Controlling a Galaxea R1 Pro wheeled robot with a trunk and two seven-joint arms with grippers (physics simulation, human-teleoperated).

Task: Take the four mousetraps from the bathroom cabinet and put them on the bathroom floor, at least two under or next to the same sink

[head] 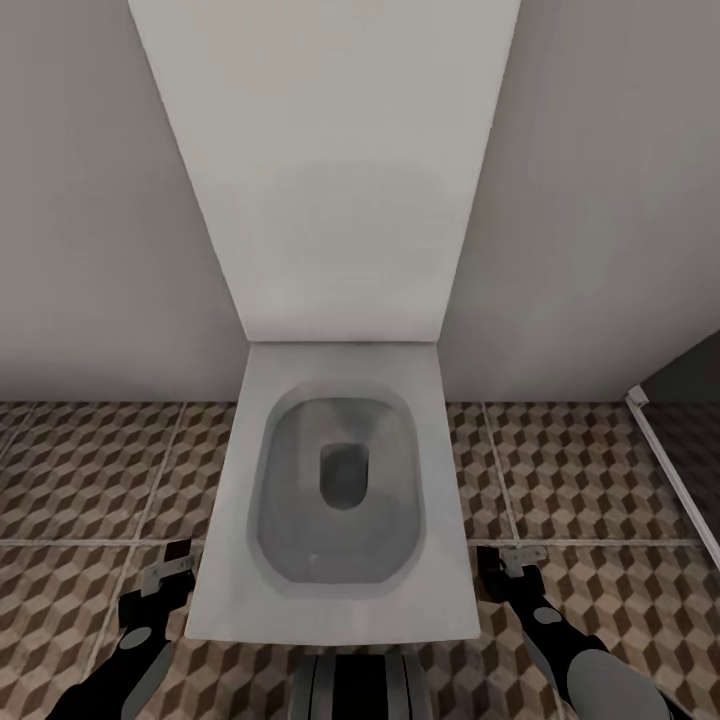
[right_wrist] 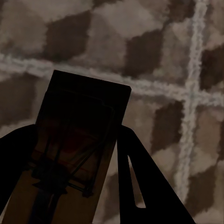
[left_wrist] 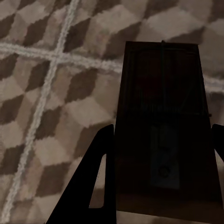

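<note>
Carrying is the step in hand: two mousetraps are being held, one in each arm, over the bathroom floor in front of a white toilet. In the left wrist view, a mousetrap is being gripped between the dark fingers of the left gripper, its wire spring showing faintly on the shadowed board, with the cube-patterned tiles well below it. In the right wrist view, the second mousetrap is being clenched in the same way by the right gripper, a reddish spot and wire just visible on its face. In the head view, the left gripper and the right gripper are being held low at either side of the toilet bowl, each with a small dark board between the jaws, and a dark-tinted shower floor is being seen behind a pale frame at the right edge. Neither trap is touching the floor yet, so placement is judged as not yet done for these two. Since a toilet rather than a sink is being faced, the next move is judged to call for the base to be turned toward a sink, the arms to be lowered until the boards are lying flat on the patterned tiles under or beside it, and the jaws to be released there, with the darker shower floor being avoided.
</note>
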